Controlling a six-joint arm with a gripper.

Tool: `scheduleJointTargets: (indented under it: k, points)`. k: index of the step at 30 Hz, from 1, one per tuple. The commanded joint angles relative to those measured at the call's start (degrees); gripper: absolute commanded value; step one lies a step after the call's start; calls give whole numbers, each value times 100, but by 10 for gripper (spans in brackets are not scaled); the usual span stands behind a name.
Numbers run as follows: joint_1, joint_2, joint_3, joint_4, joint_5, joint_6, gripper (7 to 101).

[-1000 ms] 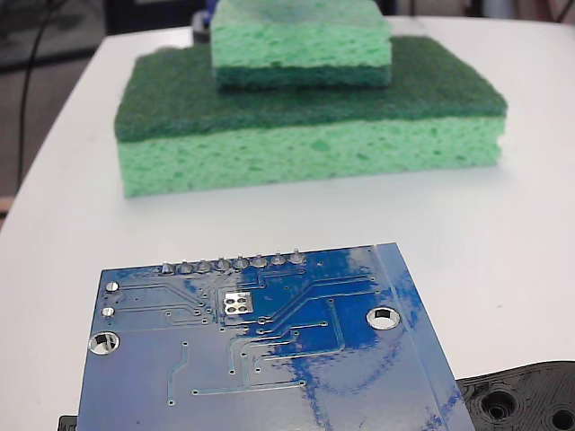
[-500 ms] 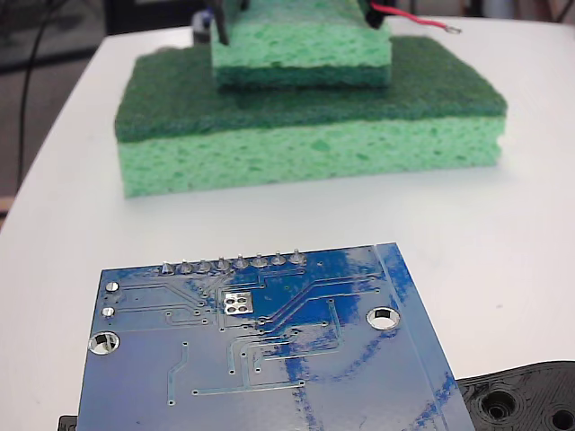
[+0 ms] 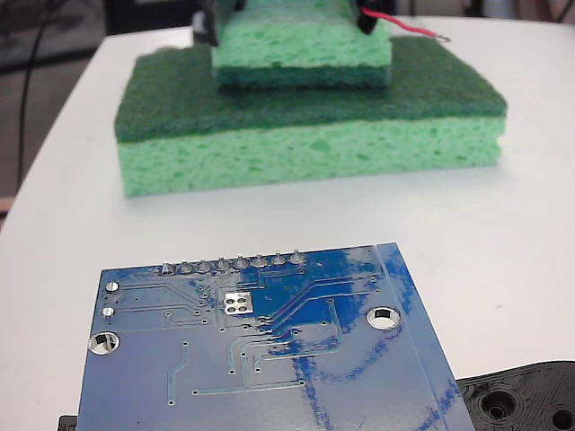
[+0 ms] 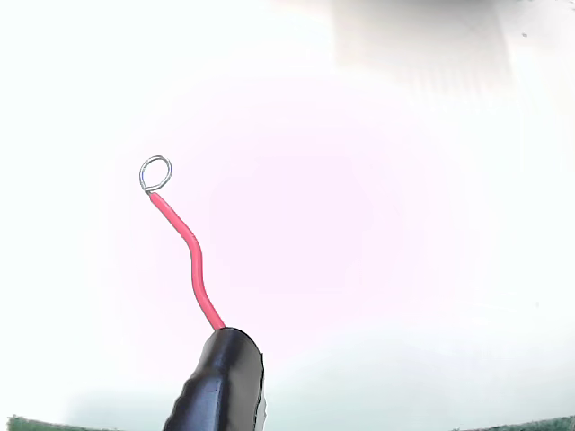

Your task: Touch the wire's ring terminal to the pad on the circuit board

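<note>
While jaws hidden, wire (image 4: 190, 256) juts free

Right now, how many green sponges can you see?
2. The big sponge lies on the white table behind the circuit board. The small sponge sits on top of it. More could be hidden behind them.

Bent red wire (image 4: 189, 260), ring terminal (image 4: 155, 173) far beyond blue circuit board's (image 3: 269, 359) pad (image 3: 237, 303)
</note>
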Motion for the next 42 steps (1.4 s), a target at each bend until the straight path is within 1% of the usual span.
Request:
scheduleJointTargets:
  k: [1, 15, 42]
  points:
    - [9, 9, -26, -18, 53, 0, 1003]
    - [-167, 9, -26, -18, 176, -26, 1003]
    - [-167, 9, -26, -18, 185, -18, 1003]
